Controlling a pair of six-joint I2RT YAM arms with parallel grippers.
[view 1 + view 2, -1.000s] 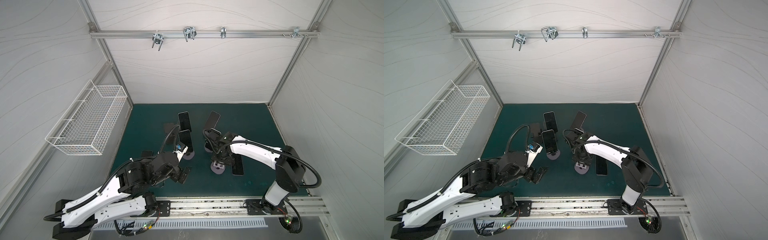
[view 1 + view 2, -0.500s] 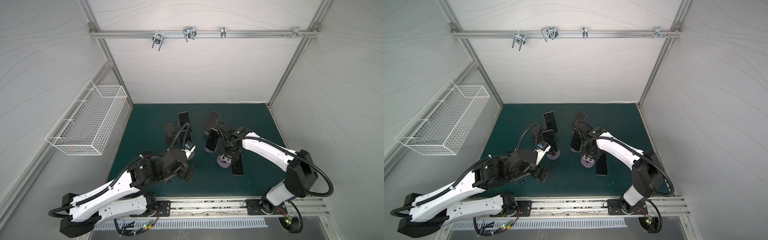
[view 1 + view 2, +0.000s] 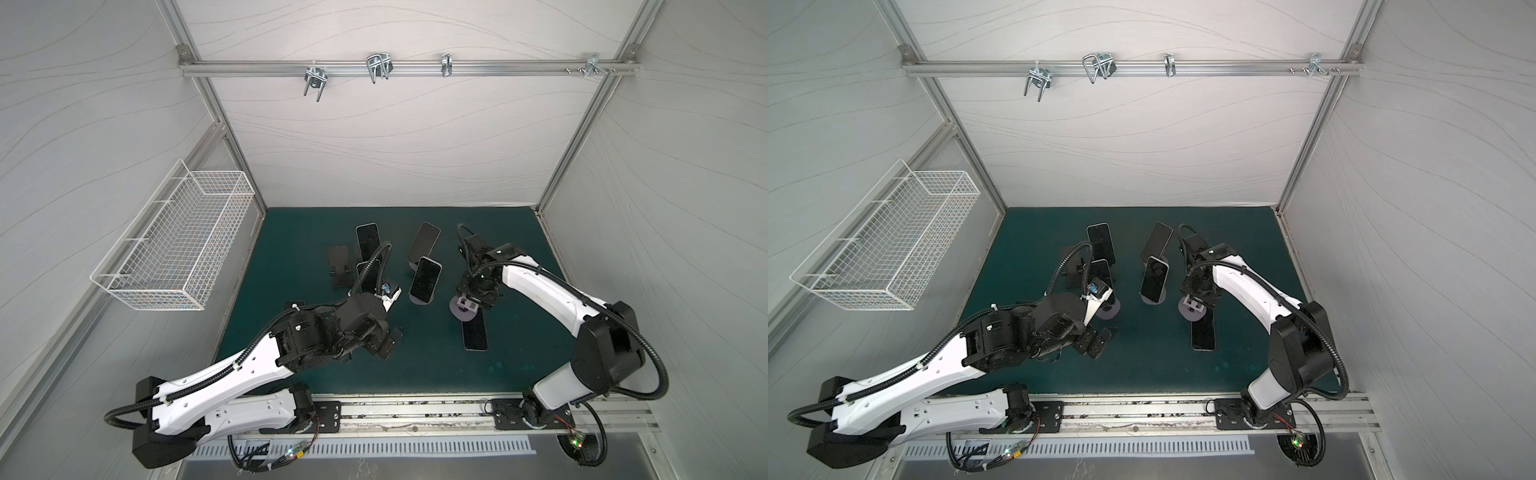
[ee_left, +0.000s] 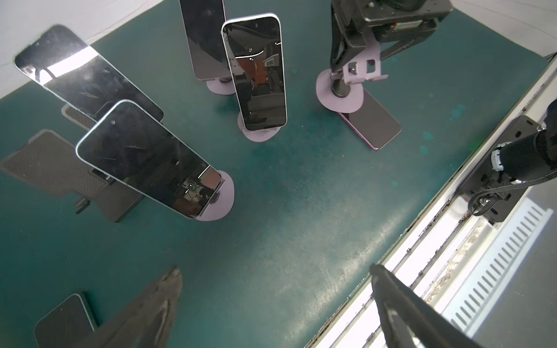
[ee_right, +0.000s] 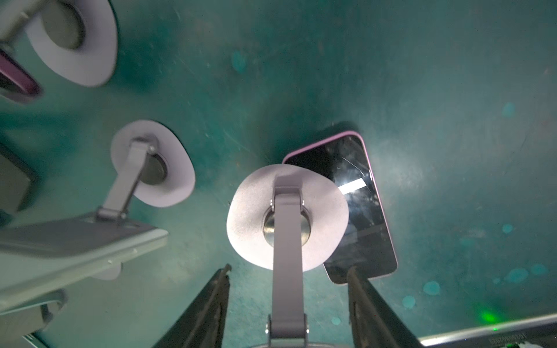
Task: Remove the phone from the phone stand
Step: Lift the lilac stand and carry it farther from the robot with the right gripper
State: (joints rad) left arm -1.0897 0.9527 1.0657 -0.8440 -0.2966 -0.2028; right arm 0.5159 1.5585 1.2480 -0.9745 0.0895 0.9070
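Phone [image 3: 474, 334] lies flat, screen up, on the dark green mat [image 3: 415, 374], with one end right at the round base of the purple phone stand [image 3: 457, 312]. The right gripper [image 3: 476, 299] pinches the empty cradle of this stand. The left gripper [image 4: 272, 280] hangs above the mat with fingers spread, inside white wavy walls [image 3: 374, 145] with a wire basket [image 3: 174, 245].

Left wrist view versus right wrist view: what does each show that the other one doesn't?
Only the left wrist view: the dark screens of four propped phones, among them the nearest phone. It also shows an empty black stand and the left claw, wide open and empty.
Only the right wrist view: the hinged arm behind a propped phone.
Both: the empty lilac stand, the right claw shut on its cradle, and the purple-edged phone lying flat by its base.
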